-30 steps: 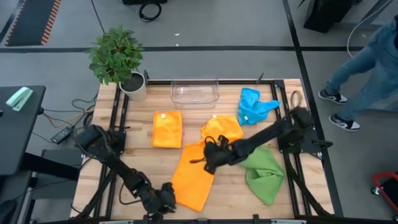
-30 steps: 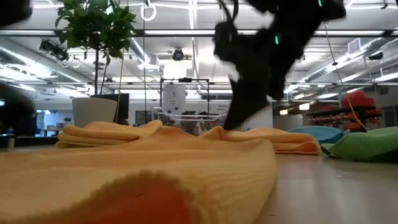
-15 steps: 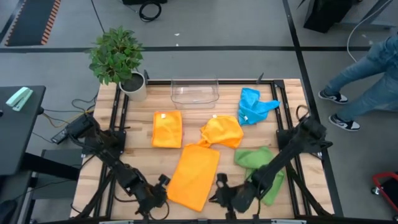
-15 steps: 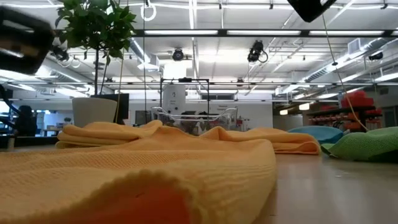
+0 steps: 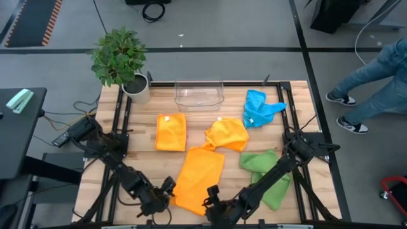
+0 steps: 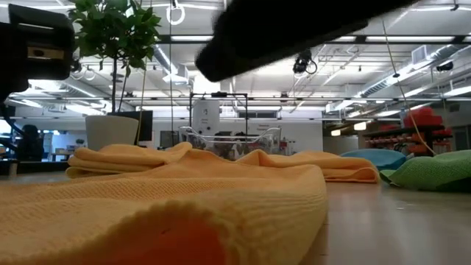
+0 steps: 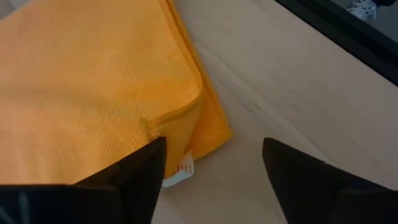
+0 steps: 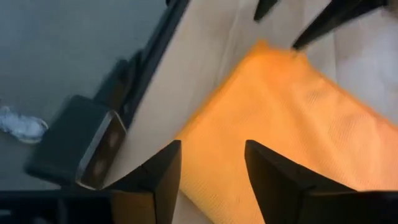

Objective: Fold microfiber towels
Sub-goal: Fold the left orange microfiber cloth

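An orange towel [image 5: 198, 177] lies folded flat near the table's front edge; it fills the foreground of the low view [image 6: 184, 199]. My left gripper [image 5: 166, 186] stands open at its near left corner, where a white label [image 7: 184, 168] sticks out between the spread fingers [image 7: 214, 168]. My right gripper [image 5: 210, 196] hovers open over the towel's near right part [image 8: 211, 171]. A second folded orange towel [image 5: 171, 131], a crumpled yellow-orange one [image 5: 227, 135], a blue one [image 5: 259, 108] and a green one [image 5: 267, 175] lie on the table.
A clear plastic bin [image 5: 199, 94] stands at the far middle and a potted plant [image 5: 121, 60] at the far left corner. Black frame rails [image 5: 121, 127] run along both table sides. A person's legs [image 5: 375, 70] show on the floor beyond the right edge.
My right gripper has swung from the orange towel's far end to the table's near edge, then left to the towel's near right part. My left gripper has backed off a little from the near left corner and rolled. The towel lies as before.
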You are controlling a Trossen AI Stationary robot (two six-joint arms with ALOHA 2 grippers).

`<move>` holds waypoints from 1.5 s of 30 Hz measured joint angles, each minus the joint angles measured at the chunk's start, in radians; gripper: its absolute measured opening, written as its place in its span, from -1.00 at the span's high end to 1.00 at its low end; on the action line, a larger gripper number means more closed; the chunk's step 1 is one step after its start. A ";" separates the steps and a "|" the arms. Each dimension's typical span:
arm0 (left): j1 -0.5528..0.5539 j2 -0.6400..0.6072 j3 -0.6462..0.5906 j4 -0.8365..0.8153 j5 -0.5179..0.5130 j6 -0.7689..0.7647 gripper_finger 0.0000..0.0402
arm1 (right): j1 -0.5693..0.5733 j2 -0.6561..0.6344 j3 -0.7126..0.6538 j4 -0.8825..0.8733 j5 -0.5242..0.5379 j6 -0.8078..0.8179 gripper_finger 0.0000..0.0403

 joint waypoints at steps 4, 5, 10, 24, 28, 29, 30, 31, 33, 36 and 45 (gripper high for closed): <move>-0.009 0.000 0.000 -0.006 -0.002 -0.023 -0.43 | -0.001 0.001 0.000 -0.091 -0.048 0.004 0.05; -0.014 0.000 0.000 -0.011 -0.003 -0.033 -0.42 | 0.000 0.001 0.000 -0.109 -0.067 -0.003 0.05; -0.043 0.000 0.000 -0.022 -0.007 -0.032 -0.33 | -0.006 0.009 0.000 -0.117 -0.101 -0.099 0.05; -0.086 -0.017 0.016 -0.047 -0.309 0.021 -0.24 | -0.045 0.060 -0.001 -0.022 -0.215 -0.358 0.06; -0.066 -0.014 0.015 -0.037 -0.333 -0.022 -0.25 | -0.053 0.062 0.000 -0.004 -0.187 -0.357 0.06; -0.059 -0.009 0.015 -0.032 -0.320 -0.048 -0.25 | -0.055 0.063 -0.001 0.003 -0.186 -0.367 0.06; -0.051 0.001 0.015 -0.032 -0.305 -0.066 -0.25 | -0.056 0.063 -0.001 0.014 -0.185 -0.382 0.06; -0.045 0.009 0.011 -0.031 -0.289 -0.070 -0.24 | -0.058 0.063 -0.001 0.023 -0.190 -0.391 0.06; -0.032 0.029 0.005 -0.009 -0.244 -0.072 -0.23 | -0.063 0.070 0.000 0.037 -0.208 -0.392 0.06; -0.026 0.051 0.005 0.000 -0.226 -0.074 -0.24 | -0.067 0.079 -0.001 0.056 -0.243 -0.379 0.06; -0.021 0.056 0.004 0.024 -0.214 -0.076 -0.18 | -0.068 0.090 0.000 0.073 -0.248 -0.333 0.45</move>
